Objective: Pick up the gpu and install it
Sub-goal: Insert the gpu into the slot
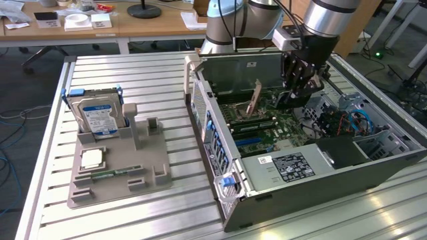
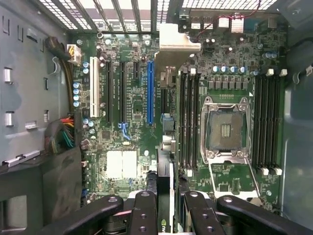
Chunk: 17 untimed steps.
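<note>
One thin card, the gpu point(image 2: 164, 186), hangs edge-on in your pincer point(image 2: 168, 208), whose fingers point(image 2: 144, 210) are clamped on its two flat faces. It lies just beside the blue slot point(image 2: 150, 93) and parallel to it, with its silver bracket point(image 2: 178, 39) at the end farthest from the fingers. Its lower edge does not touch the slot. Reckon it light and stiff, yet fragile. Your hold on the faces near the upper edge looks right. Keep off the contact edge, since the smooth face may slip if tilted.
</note>
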Available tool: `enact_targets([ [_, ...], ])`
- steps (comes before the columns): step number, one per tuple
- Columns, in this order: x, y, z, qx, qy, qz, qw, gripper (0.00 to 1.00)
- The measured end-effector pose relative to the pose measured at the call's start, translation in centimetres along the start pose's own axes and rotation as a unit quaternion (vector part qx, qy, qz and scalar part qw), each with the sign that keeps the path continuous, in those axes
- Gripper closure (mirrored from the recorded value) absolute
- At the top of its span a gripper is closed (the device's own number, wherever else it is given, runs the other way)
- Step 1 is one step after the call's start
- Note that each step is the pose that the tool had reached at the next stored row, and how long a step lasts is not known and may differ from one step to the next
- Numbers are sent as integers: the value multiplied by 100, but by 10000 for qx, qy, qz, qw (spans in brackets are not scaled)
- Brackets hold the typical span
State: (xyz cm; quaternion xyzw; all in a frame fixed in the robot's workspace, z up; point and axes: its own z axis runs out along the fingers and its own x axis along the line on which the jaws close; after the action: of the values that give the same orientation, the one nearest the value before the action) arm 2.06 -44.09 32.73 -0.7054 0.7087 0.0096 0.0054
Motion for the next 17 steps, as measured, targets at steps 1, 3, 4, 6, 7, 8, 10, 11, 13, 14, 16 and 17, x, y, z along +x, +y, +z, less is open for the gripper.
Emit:
enact_targets([
  [1,0,0,1,0,1,0,10000,74],
  [3,1,2,20,1,-1,1,10000,74],
  [4,2,19,113,1,-1,1,10000,74],
  [6,30,29,156,1,-1,1,10000,74],
  [7,31,30,162,0,0,0,10000,74],
  [8,31,32,167,0,0,0,10000,74],
  [10,32,33,170,0,1,0,10000,74],
  [11,32,33,170,0,1,0,10000,74],
  [13,32,33,171,0,0,0,10000,74],
  [14,32,33,171,0,0,1,10000,74],
  [16,32,33,171,0,0,0,10000,74],
  [17,32,33,171,0,0,0,10000,74],
])
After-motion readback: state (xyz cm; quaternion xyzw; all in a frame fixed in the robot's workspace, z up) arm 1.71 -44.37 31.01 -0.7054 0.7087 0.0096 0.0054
